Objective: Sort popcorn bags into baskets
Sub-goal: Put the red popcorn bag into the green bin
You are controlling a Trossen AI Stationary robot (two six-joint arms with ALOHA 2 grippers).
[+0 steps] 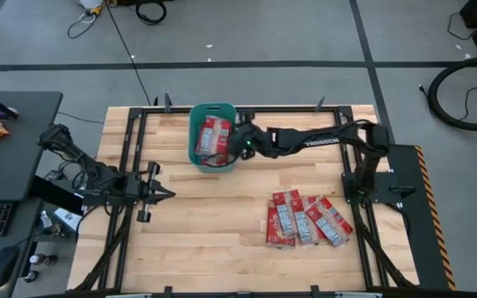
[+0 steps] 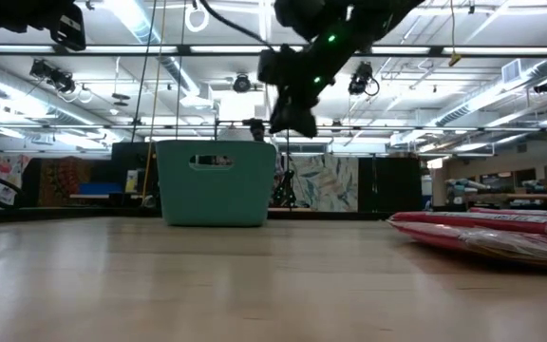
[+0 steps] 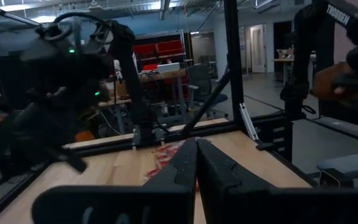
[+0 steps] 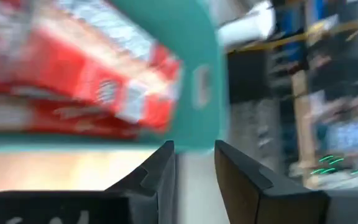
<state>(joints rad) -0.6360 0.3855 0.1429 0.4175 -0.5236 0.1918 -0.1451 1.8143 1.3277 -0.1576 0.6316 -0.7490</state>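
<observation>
Popcorn bags (image 1: pixel 214 136) apparently lengthwise in basket (image 1: pixel 199 154)

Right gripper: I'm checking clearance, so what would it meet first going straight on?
Probably the teal basket: the right gripper, fingers apart, points at its rim, with popcorn bags just inside. Depth is unclear.

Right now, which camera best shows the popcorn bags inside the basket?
The high view: it looks straight down into the basket at the popcorn bags. The right wrist view shows them blurred; the low view shows only the wall; the left wrist view shows neither.

baskets (image 1: pixel 195 124) – 1 | popcorn bags (image 1: pixel 305 220) – four on table, perhaps two in basket
</observation>
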